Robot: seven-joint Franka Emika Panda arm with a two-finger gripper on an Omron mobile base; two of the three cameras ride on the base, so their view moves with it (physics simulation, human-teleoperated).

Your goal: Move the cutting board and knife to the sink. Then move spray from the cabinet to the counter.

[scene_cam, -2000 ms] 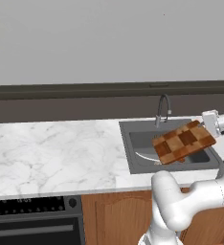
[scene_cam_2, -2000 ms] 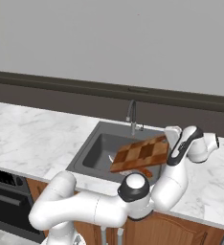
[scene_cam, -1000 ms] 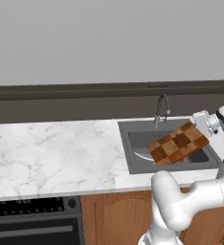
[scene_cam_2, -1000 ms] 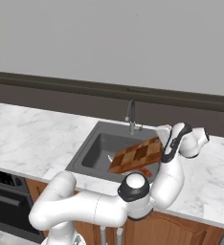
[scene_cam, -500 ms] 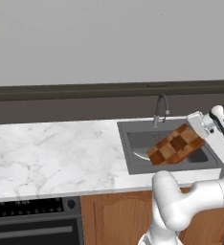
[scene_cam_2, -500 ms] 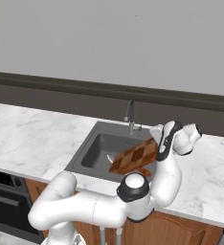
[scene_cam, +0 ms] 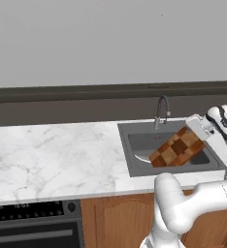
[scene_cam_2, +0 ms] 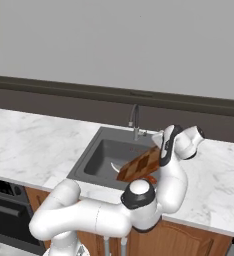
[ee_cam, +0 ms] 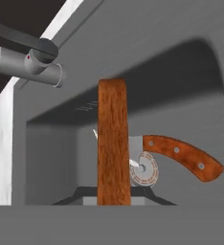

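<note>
While the gripper (scene_cam: 195, 127) hangs over the right side of the sink (scene_cam: 135, 164), its jaws are clamped narrow on the upper end of the cutting board (scene_cam: 176, 148) — board held, tilted steeply, low end down inside the basin toward the front wall, high end at the gripper near the right rim.

In the right base view the gripper (scene_cam_2: 159, 145) sits above the basin's right edge; the cutting board (scene_cam_2: 138, 166) slants down-left from it into the sink (scene_cam_2: 89, 160). Whether the low corner touches the basin floor — cannot tell.

Hand view: cutting board (ee_cam: 114, 143) seen edge-on, a narrow upright brown strip running away from the cam. Behind it the knife (ee_cam: 181, 155) lies on the sink floor (ee_cam: 181, 76); reddish-brown curved handle w/ pale rivets out to one side of the board, blade mostly hidden behind the board edge. Round drain (ee_cam: 143, 168) just beside the knife handle's inner end. Faucet (ee_cam: 30, 60) shows at the top-left corner, grey cylindrical body w/ dark lever.

Left base view: a pale sliver of knife blade (scene_cam: 142, 158) shows on the basin floor just left of the board's low end. Faucet (scene_cam: 161, 110) stands at the back edge of the sink, approx. mid-rim. Counter (scene_cam: 52, 155), white marble, runs left from the sink; the oven front (scene_cam: 33, 227) sits below its front-left edge.
</note>
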